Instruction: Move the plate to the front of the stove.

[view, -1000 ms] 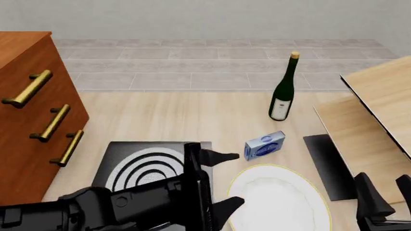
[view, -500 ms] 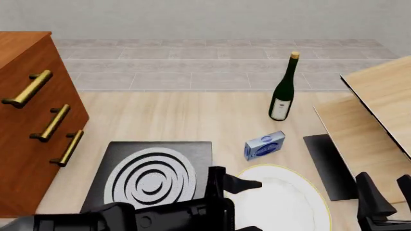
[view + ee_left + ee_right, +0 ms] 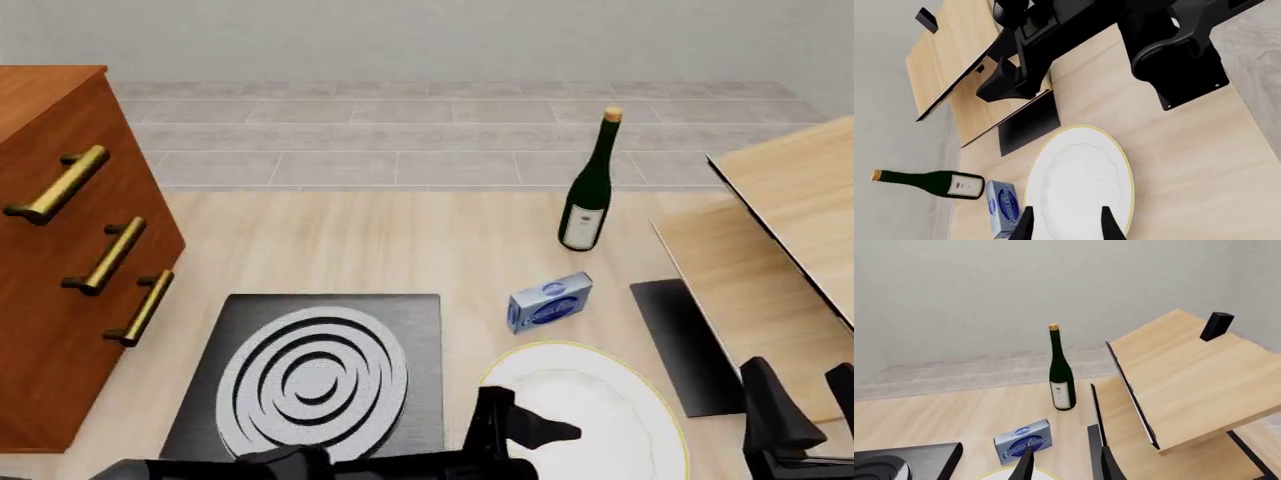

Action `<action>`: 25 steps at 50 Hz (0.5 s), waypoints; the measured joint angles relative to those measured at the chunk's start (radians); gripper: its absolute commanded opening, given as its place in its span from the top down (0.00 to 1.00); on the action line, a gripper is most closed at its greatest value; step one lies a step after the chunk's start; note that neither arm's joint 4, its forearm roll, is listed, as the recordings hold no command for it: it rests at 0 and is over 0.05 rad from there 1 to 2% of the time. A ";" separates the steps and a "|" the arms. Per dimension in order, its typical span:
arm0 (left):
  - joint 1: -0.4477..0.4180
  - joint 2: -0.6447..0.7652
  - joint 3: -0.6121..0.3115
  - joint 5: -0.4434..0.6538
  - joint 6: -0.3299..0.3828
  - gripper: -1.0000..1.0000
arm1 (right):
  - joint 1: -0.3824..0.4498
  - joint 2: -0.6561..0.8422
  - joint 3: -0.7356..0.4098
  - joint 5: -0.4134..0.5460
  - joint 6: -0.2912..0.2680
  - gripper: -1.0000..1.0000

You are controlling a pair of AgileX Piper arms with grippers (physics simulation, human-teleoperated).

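My left gripper [image 3: 1066,226] hangs with fingers wide over the plate's [image 3: 597,411] near rim, gripping nothing. The plate lies near the table's near edge, just right of the stove [image 3: 320,373]. My right gripper [image 3: 1065,464] is spread too.

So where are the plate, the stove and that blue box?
plate [image 3: 601,410]: front view, bare white centre.
stove [image 3: 315,378]: front view, middle of the rings.
blue box [image 3: 550,303]: front view, its printed face.
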 measured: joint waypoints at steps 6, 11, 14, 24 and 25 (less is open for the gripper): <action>-0.020 0.024 -0.009 0.002 -0.002 0.00 | 0.001 0.000 0.000 0.001 0.004 0.00; -0.039 0.042 -0.016 0.005 -0.004 0.00 | 0.001 0.000 0.000 0.002 0.006 0.00; -0.050 0.051 -0.021 0.008 -0.006 0.00 | 0.002 0.000 0.000 0.002 0.008 0.00; -0.085 0.078 -0.034 0.015 -0.012 0.00 | 0.003 0.000 0.000 0.004 0.012 0.00; -0.087 0.081 -0.035 0.015 -0.012 0.00 | 0.003 0.000 0.000 0.004 0.012 0.00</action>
